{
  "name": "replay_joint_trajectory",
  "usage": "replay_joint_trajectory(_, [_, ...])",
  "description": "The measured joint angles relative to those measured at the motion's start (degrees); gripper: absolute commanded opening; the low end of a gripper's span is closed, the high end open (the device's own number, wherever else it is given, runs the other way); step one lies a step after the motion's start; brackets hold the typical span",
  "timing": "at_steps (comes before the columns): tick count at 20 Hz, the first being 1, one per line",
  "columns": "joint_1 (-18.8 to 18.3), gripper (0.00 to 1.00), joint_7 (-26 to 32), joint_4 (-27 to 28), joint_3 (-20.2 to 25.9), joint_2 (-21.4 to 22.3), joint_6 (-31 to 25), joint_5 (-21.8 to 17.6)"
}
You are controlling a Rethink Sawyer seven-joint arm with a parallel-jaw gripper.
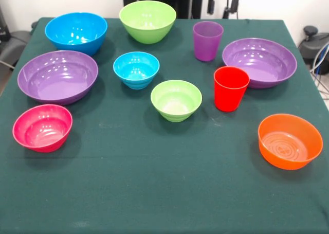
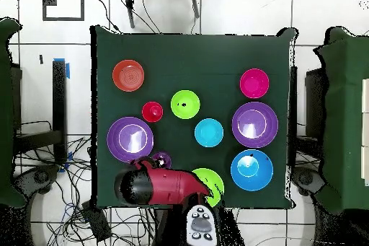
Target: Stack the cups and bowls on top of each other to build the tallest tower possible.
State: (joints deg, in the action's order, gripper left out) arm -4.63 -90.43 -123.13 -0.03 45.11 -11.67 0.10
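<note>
Nothing stacked yet: purple cup stands at the back, just right of centre, red cup just nearer. Gripper's fingers can't be made out. Best seat the widest bowl first, centred.

Looking straight down, you see the green worktop with bowls and cups all standing apart. Orange bowl and pink bowl lie toward the top. Red cup, small green bowl and small blue bowl sit mid-worktop, between two purple bowls. The red arm partly covers the purple cup and large green bowl; the large blue bowl lies beside it.
</note>
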Motion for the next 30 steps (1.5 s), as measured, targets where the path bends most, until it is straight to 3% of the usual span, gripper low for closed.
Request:
replay_joint_trajectory(11, [-1.4,1.00,0.0,3.1,-0.2,-7.9,0.1,-1.9])
replay_joint_trajectory(30, [-1.7,1.00,0.0,8.6,-0.4,-10.8,0.0,-2.0])
